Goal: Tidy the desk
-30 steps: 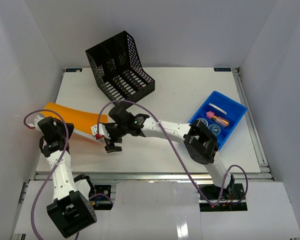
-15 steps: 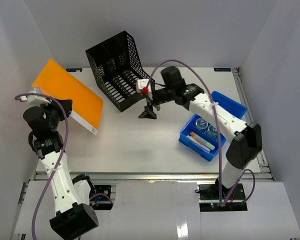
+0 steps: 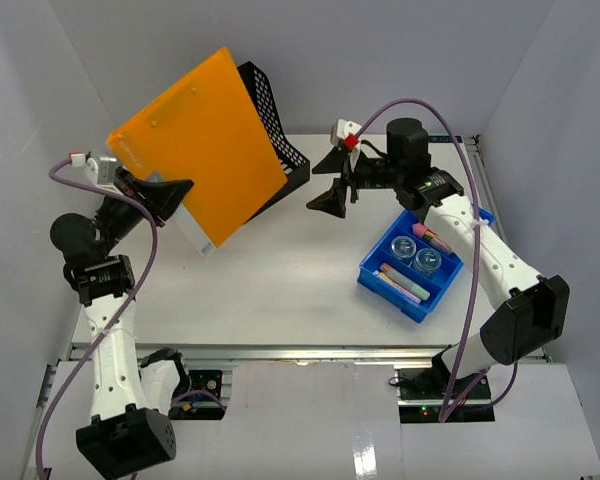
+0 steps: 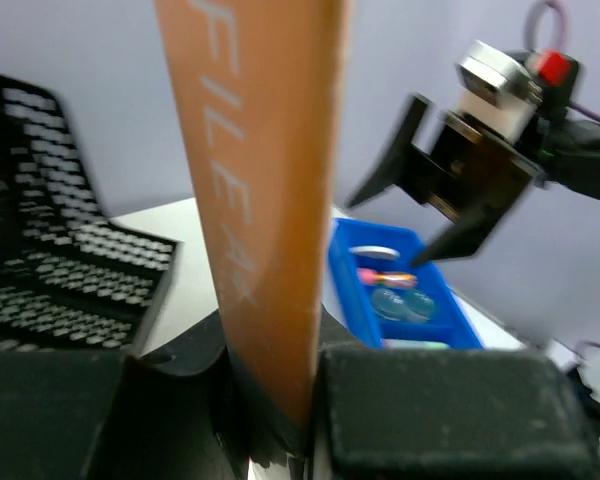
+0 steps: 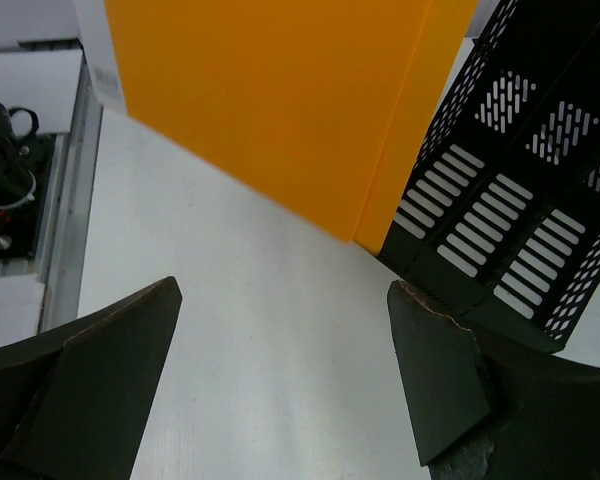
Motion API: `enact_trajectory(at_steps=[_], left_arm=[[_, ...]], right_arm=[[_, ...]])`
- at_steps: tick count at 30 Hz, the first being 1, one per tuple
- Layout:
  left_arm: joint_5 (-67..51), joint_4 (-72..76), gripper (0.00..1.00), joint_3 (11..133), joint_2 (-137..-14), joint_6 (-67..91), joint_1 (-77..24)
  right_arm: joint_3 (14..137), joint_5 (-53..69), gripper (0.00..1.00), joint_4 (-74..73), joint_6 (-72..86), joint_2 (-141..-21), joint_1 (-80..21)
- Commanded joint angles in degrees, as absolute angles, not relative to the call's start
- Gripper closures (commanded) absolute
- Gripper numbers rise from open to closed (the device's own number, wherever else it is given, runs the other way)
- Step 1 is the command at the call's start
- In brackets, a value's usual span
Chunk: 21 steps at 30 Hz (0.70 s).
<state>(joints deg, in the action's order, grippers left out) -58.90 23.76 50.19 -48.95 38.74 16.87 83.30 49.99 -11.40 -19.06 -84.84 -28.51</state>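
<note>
My left gripper [image 3: 170, 195] is shut on an orange file folder [image 3: 200, 140] and holds it raised and tilted in front of the black mesh file rack [image 3: 280, 150] at the back of the white desk [image 3: 280, 280]. In the left wrist view the folder [image 4: 265, 170] stands edge-on between the pads. My right gripper [image 3: 332, 188] is open and empty, raised above the desk just right of the rack, facing the folder [image 5: 280, 100] and rack [image 5: 520, 200]. In the left wrist view it [image 4: 420, 215] hangs above the bin.
A blue bin [image 3: 415, 262] with pens and round containers sits on the right of the desk, also in the left wrist view [image 4: 400, 290]. Pale grey walls enclose the desk. A metal rail [image 3: 280, 350] runs along the front edge.
My left gripper has lifted the orange folder from the left side up and right against the rack. My right gripper has moved right and up. The blue bin stays in place.
</note>
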Motion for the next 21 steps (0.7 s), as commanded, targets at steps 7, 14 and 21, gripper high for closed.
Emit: enact_trajectory(at_steps=[7,14,21], left_arm=[[-66.19,44.83,1.0,43.64,-52.21,47.8,2.35],[-67.67,48.6,1.0,41.4,-55.28,48.25,-3.16],[-68.43,45.72,1.0,41.87,-56.88,45.49,-3.96]], right_arm=[[86.11,56.72,0.1,8.27,8.42,-84.36,-20.85],[78.16,68.54,0.03,30.76,24.54,-83.5,-20.83],[73.97,74.24,0.13,45.68,35.92,-81.71,-20.91]])
